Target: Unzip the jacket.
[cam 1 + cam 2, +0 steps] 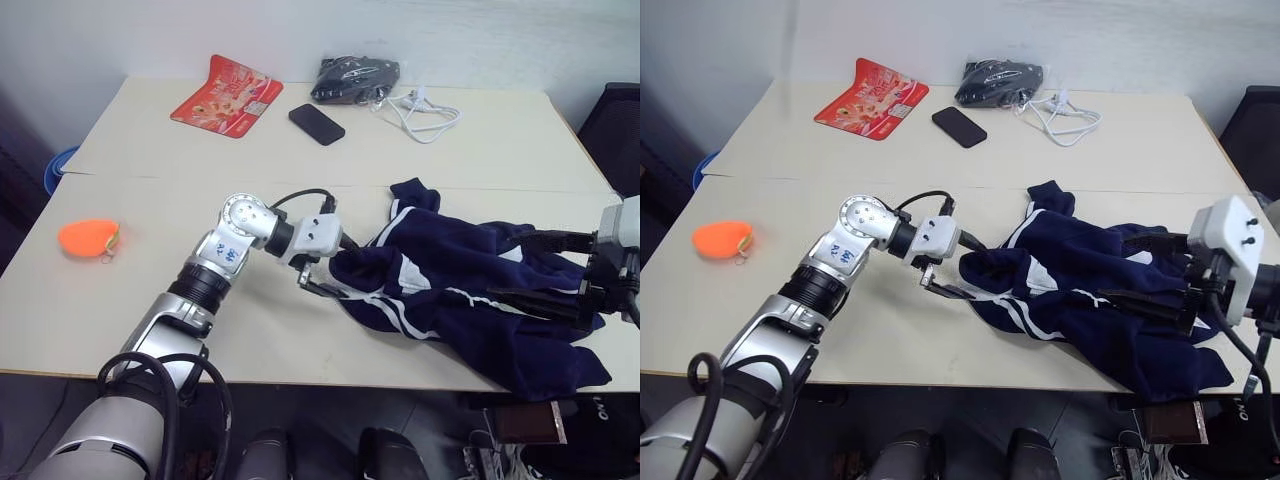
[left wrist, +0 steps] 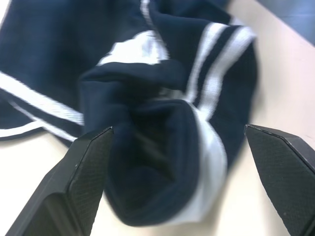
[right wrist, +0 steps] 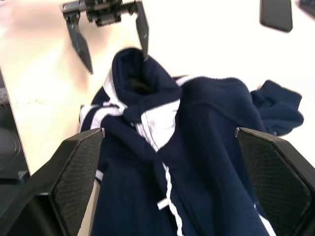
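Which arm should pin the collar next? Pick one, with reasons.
Left. The left gripper is open right at the jacket collar end; the right gripper, also open, hovers over the far hem side.

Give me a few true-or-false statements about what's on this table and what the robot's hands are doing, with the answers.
1. The jacket lies crumpled on the table. True.
2. The left hand is clamped shut on the jacket. False: its fingers are open, at the jacket's edge.
3. The orange object sits on the jacket. False: it lies apart, on the table's far left.
4. A black phone lies beside a red packet. True.
5. The right hand is open over the jacket. True.
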You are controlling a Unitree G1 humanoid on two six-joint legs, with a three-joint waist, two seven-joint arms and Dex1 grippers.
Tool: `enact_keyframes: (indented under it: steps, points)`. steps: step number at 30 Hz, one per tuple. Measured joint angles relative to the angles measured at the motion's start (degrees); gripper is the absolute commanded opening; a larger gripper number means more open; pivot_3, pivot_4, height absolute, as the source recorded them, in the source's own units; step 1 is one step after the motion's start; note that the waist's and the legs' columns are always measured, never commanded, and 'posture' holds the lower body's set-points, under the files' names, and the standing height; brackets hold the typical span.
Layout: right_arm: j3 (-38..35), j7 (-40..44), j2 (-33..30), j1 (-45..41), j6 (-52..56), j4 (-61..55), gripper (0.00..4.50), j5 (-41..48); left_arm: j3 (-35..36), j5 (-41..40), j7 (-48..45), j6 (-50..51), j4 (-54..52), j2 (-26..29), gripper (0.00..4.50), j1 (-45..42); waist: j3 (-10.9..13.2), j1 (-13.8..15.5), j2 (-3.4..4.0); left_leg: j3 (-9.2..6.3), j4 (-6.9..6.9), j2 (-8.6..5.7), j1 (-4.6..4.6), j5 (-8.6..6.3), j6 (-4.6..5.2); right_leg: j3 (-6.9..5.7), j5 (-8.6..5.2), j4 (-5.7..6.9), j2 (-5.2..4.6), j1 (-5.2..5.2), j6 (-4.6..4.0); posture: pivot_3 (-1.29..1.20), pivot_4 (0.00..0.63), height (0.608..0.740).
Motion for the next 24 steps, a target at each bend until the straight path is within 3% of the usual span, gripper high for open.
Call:
enact_keyframes:
  steps: [7, 8, 11, 22, 24]
  points:
    - [0.0, -1.7, 0.7, 0.0, 0.5, -0.8, 4.50, 0.5, -2.4, 7.1, 1.6, -10.8, 7.2, -0.5, 4.48, -0.1, 0.0, 0.3, 0.00, -0.30, 0.33, -0.03, -0.32, -0.01, 0.02, -0.27, 0.01, 0.06, -0.02, -0.02, 0.00, 0.00, 0.150, 0.740]
    - [0.0, -1.9, 0.7, -0.1, 0.5, -0.8, 4.50, 0.6, -2.5, 8.1, 2.5, -12.1, 8.8, -1.2, 4.31, -0.2, 0.0, 0.3, 0.00, -0.32, 0.33, -0.03, -0.34, -0.02, 0.03, -0.29, 0.01, 0.07, -0.03, -0.02, 0.00, 0.00, 0.150, 0.740]
    - [0.1, -2.5, 0.7, -1.3, 0.6, -0.7, 4.50, 0.9, -2.5, 10.0, 4.9, -15.9, 13.2, -3.2, 3.58, -1.7, 0.0, 0.3, 0.00, -0.37, 0.37, -0.04, -0.36, -0.01, 0.03, -0.34, 0.01, 0.09, -0.05, -0.01, 0.00, 0.00, 0.150, 0.740]
    - [0.1, 0.3, 0.6, 0.4, 2.3, -1.1, 4.50, 4.2, -1.5, 11.2, 5.5, -18.5, 16.9, -3.3, 0.09, -2.5, 0.0, 0.0, 0.00, -0.61, 0.38, -0.03, -0.37, -0.01, 0.03, -0.39, 0.01, 0.15, -0.05, -0.01, 0.00, 0.00, 0.150, 0.740]
    - [0.0, 1.5, 0.4, 0.9, 2.9, -1.1, 4.50, 4.8, -1.0, 10.8, 4.9, -18.0, 16.2, -2.5, 0.02, -1.9, 0.0, 0.0, 0.00, -0.71, 0.38, -0.03, -0.36, -0.01, 0.03, -0.40, 0.01, 0.17, -0.05, -0.01, 0.00, 0.00, 0.150, 0.740]
